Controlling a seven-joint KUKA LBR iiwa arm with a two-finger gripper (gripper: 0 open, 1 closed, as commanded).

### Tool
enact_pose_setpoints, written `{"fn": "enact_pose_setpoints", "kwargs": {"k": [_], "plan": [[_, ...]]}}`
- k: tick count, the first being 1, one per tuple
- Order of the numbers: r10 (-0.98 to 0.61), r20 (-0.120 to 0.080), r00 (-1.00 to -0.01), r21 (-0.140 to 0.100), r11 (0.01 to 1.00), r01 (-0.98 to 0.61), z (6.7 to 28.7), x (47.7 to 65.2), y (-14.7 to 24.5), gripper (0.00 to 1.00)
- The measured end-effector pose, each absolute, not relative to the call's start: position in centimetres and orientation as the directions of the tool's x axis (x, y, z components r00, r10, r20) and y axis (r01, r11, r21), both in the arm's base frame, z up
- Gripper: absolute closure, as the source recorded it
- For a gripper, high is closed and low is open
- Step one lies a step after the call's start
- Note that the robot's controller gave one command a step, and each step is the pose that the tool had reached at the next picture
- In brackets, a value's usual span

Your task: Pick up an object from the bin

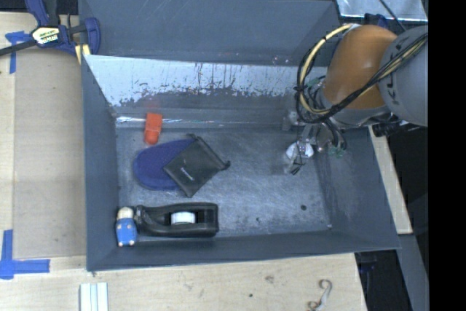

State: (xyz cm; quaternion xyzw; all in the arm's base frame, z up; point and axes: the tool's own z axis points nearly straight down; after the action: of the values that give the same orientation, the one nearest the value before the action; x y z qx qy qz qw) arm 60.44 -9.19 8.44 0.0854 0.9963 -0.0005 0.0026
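Your arm [408,84] reaches in from the right over the grey metal bin [218,87], its orange wrist cover [357,65] ringed by looping yellow and black cables [309,76]. The gripper [297,156] hangs low in the right half of the bin, close above a bare stretch of scuffed floor and near the right wall. From this angle you cannot tell whether it is spread or pressed together, and nothing can be made out in its grasp. Everything you could pick lies well apart from it, on the left side of the bin. Nearest is a dark grey flat case [193,166], turned at an angle and resting partly on top of a blue oval pad [149,167], which sticks out from under it to the left. Behind these two, close to the foot of the back wall, a small orange block [152,127] stands by itself. Along the front wall lies a black tape dispenser [153,218] with a white roll of tape [180,217] set in its middle. Touching or just beside its left end, in the front left corner, sits a small blue piece with a pale cap [125,228]; what kind of thing it is cannot be told. The floor between the case and the gripper shows only scratches and a few dark specks.
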Motion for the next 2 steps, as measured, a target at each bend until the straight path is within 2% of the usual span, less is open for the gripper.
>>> {"fn": "enact_pose_setpoints", "kwargs": {"k": [1, 2], "plan": [[0.044, -0.007, -0.999, -0.002, 0.999, 0.044, 7.01, 61.29, -13.25, 0.0], [0.041, -0.007, -0.999, -0.001, 0.999, 0.041, 7.05, 61.32, -13.08, 1.0]]}}
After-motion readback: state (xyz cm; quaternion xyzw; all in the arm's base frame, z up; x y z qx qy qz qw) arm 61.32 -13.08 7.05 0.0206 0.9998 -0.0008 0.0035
